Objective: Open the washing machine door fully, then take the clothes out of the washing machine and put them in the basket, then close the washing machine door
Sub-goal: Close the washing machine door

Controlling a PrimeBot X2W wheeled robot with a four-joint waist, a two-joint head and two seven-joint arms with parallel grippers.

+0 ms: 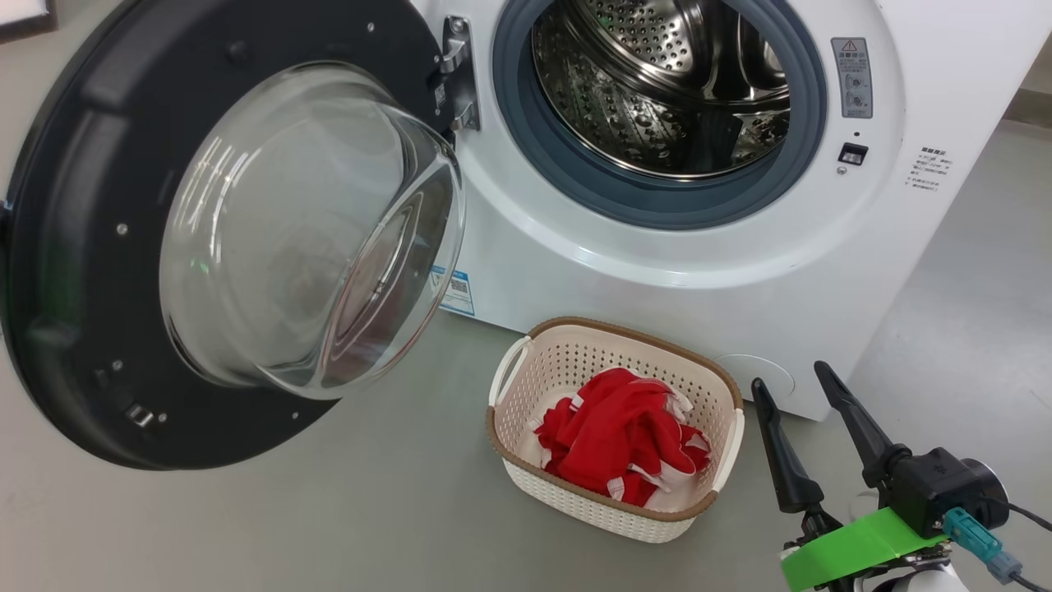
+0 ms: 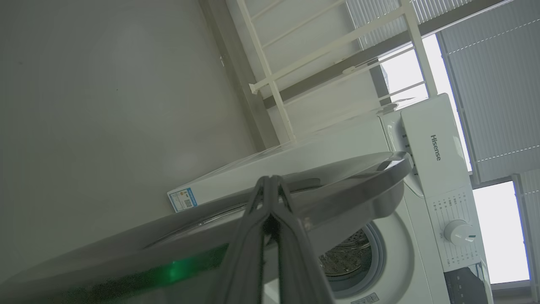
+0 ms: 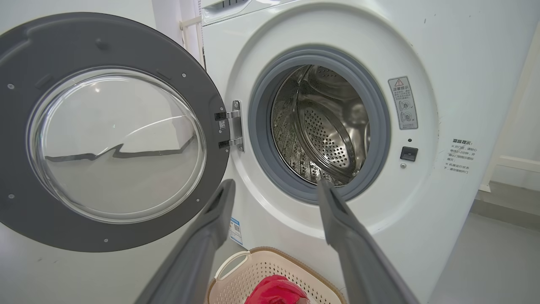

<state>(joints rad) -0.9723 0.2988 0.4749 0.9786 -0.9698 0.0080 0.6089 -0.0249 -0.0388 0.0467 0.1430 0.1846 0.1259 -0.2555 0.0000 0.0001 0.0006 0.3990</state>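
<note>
The washing machine door (image 1: 74, 247) stands swung wide to the left, its glass bowl (image 1: 312, 230) bulging toward me. The washing machine (image 1: 575, 271) shows a bare steel drum (image 1: 657, 90) with no fabric in it. On the floor in front sits the basket (image 1: 633, 333) with the red clothes (image 1: 625, 436) piled inside. My right gripper (image 1: 789, 376) hangs open just right of the basket, nothing between its fingers; from its wrist the right gripper (image 3: 275, 183) points at the drum (image 3: 325, 126), above the basket (image 3: 236, 264). My left gripper (image 2: 270, 181) is shut and empty, on the outer side of the door (image 2: 346, 185).
Grey floor (image 1: 370, 510) spreads around the basket and to the machine's right (image 1: 970, 329). A white rail frame (image 2: 295, 50) and bright windows (image 2: 498, 232) stand behind the machine. Green tape (image 1: 855, 547) wraps my right wrist.
</note>
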